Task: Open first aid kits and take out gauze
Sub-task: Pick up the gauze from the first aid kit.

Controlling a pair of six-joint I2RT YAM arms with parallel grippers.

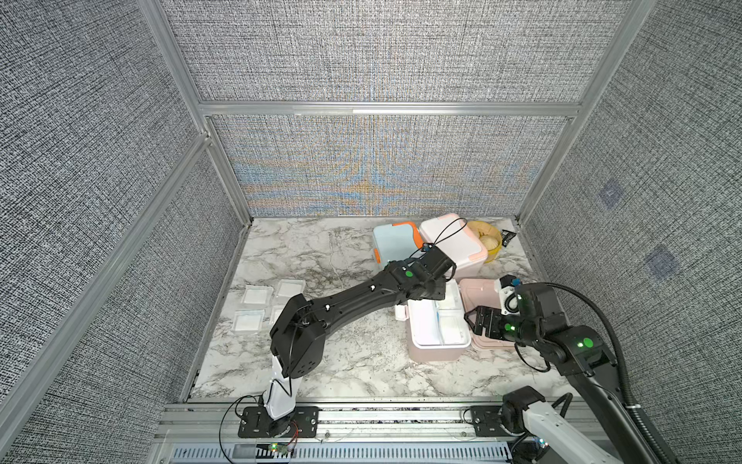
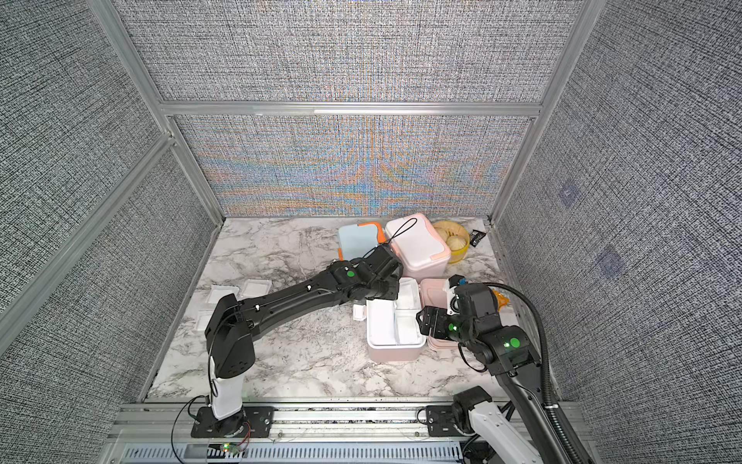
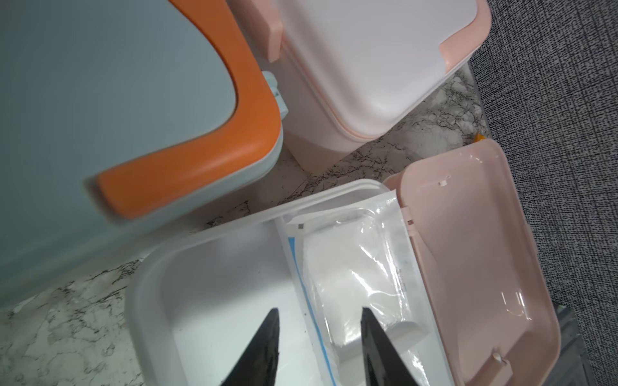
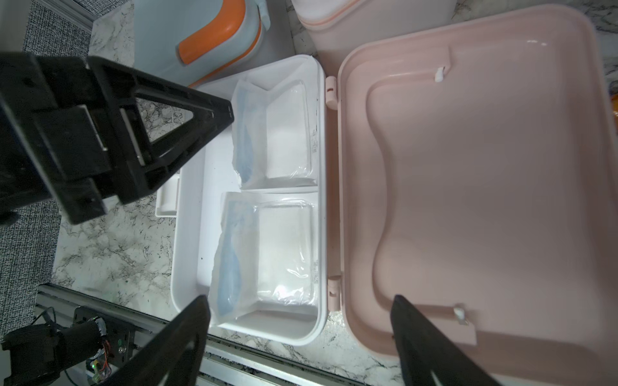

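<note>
Marble bench (image 1: 321,361), grey fabric walls (image 1: 361,160), open pink kit (image 1: 437,355) near right edge holding two gauze packets (image 4: 287,254), right gripper (image 4: 301,297) spread wide above, left gripper (image 3: 320,309) jaws apart astride one packet's edge, four loose packets (image 1: 253,296) by left edge, blue kit (image 1: 395,237), white kit (image 1: 465,251) closed beyond.

Table (image 1: 321,361): marble-patterned top, white with grey veining. Landmark taken: the open pink kit (image 1: 437,353), standing on the table with its lid (image 1: 480,295) folded out flat to its right. Behind the pink kit, side by side: blue kit (image 1: 391,241) and white kit (image 1: 449,237), both shut. Further back and right of it: yellow basket (image 1: 496,253), with a black packet (image 1: 508,238) just beside. Well left of the pink kit: four gauze pads (image 1: 253,296) lying flat in a cluster, one partly hidden. Orange wrapper (image 2: 502,299) just right of the lid
</note>
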